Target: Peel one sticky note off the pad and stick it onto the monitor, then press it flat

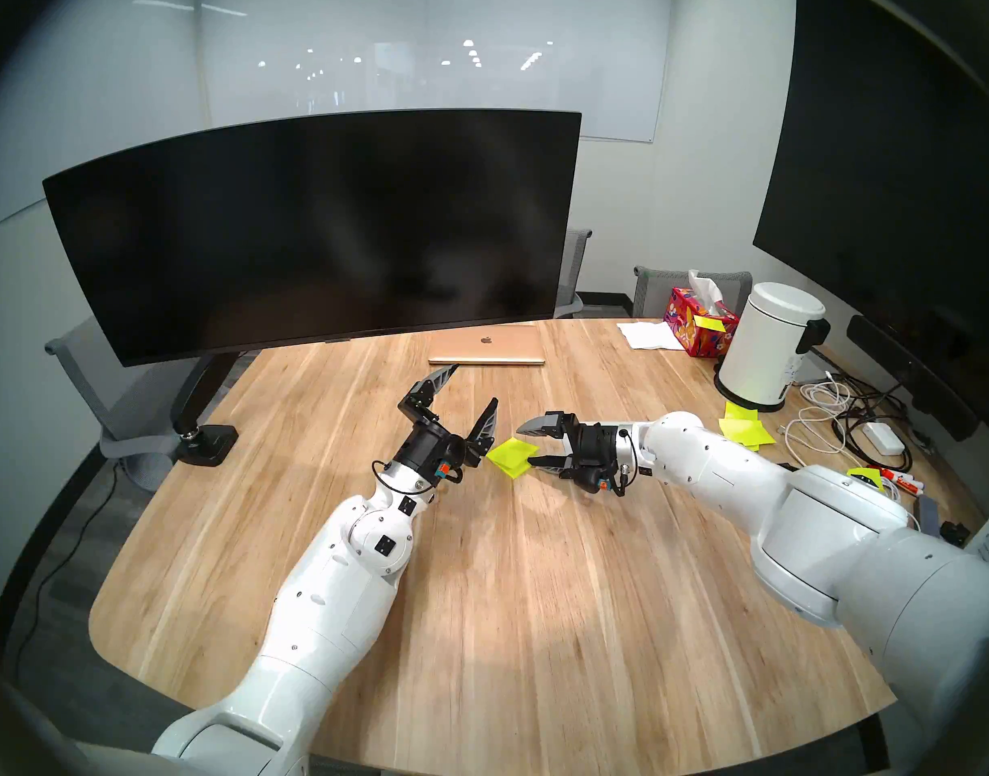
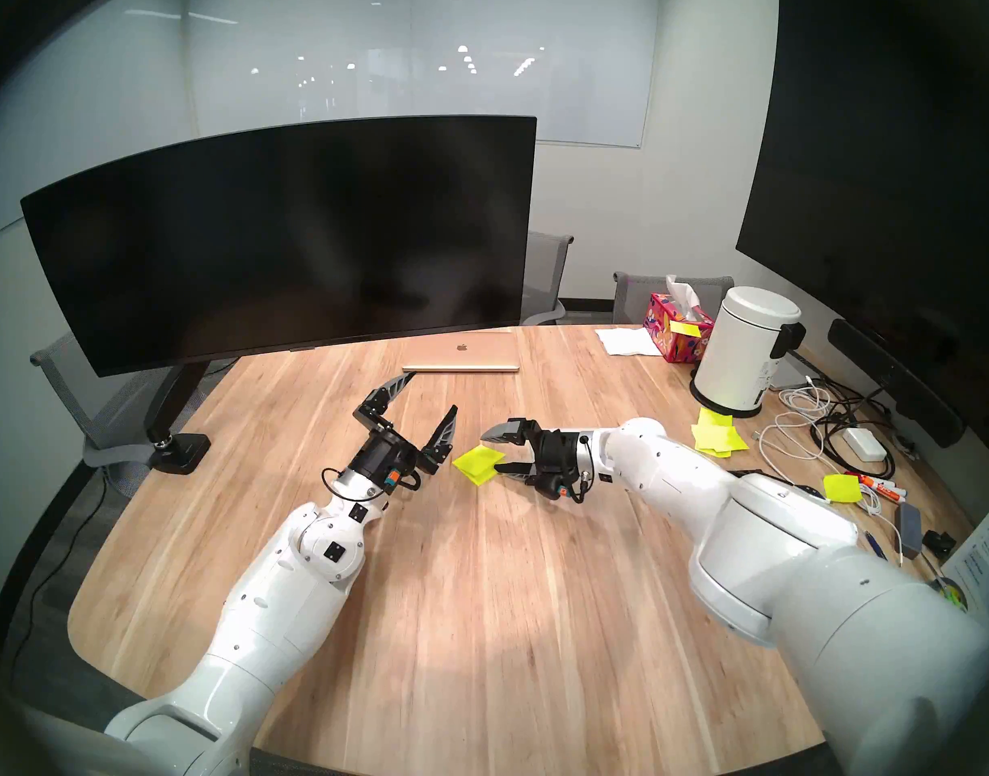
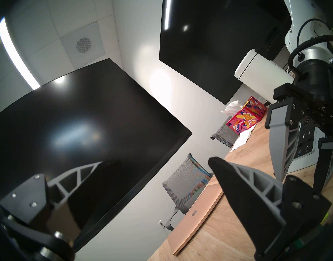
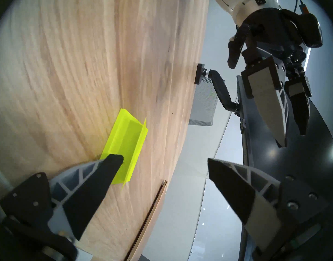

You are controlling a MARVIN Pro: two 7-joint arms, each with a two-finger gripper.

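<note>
The pad of neon yellow-green notes lies on the wooden table, mid-table; it also shows in the right wrist view. Its top sheet curls up at one edge and no loose sticky note lies beside it. My right gripper is open at the pad's right side, one fingertip on the pad's near edge, the other above it. My left gripper is open and empty, raised just left of the pad. The curved black monitor stands behind on its arm mount.
A closed gold laptop lies below the monitor's right end. At the back right stand a tissue box and a white bin, with loose yellow sheets and cables. A large flat screen hangs at right.
</note>
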